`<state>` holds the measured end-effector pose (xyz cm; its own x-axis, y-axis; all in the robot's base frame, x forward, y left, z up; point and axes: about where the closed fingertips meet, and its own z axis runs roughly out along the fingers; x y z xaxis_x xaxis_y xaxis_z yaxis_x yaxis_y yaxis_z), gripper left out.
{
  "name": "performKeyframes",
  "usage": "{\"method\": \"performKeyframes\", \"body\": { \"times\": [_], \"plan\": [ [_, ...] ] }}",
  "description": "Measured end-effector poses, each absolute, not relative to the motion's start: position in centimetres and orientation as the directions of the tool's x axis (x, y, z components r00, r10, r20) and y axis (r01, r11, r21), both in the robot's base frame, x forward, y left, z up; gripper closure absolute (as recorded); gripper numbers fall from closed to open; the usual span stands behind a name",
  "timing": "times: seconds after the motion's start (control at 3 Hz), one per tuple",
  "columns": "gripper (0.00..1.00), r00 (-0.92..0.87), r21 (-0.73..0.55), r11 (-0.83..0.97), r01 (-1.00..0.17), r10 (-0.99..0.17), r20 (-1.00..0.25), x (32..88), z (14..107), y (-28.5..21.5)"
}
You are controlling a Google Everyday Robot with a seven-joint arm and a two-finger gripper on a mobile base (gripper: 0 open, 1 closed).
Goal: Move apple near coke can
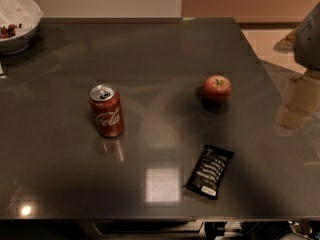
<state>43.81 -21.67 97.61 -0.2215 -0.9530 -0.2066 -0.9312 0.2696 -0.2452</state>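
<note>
Nearest me, the black snack wrapper [210, 171] is lying flat at about five o'clock on the surface [150, 49]. I am judging it a snag risk: it is sitting below the line from apple to can, so a low sweep could drag it along. Further in, the coke can [107, 110] is standing upright at nine o'clock and the apple [217, 88] is resting at two o'clock, well apart from it. The apple is round (it will likely roll if I am catching it off-centre), and setting it down too close could tip the can. The hand [299, 104] is hanging at three o'clock by the right edge, apart from the apple and carrying neither task thing. It is spread wide. A white bowl [15, 24] is sitting at eleven o'clock.
</note>
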Motion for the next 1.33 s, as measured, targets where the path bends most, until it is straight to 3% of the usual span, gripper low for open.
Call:
{"method": "performKeyframes", "body": {
  "times": [0.33, 1.33],
  "plan": [
    [0.00, -0.222, -0.245, 0.270, -0.931, -0.953, -0.207, 43.8, 97.6, -21.7],
    [0.00, -0.225, -0.169, 0.304, -0.938, -0.901, -0.370, 50.1, 94.1, -19.9]
  ]
}}
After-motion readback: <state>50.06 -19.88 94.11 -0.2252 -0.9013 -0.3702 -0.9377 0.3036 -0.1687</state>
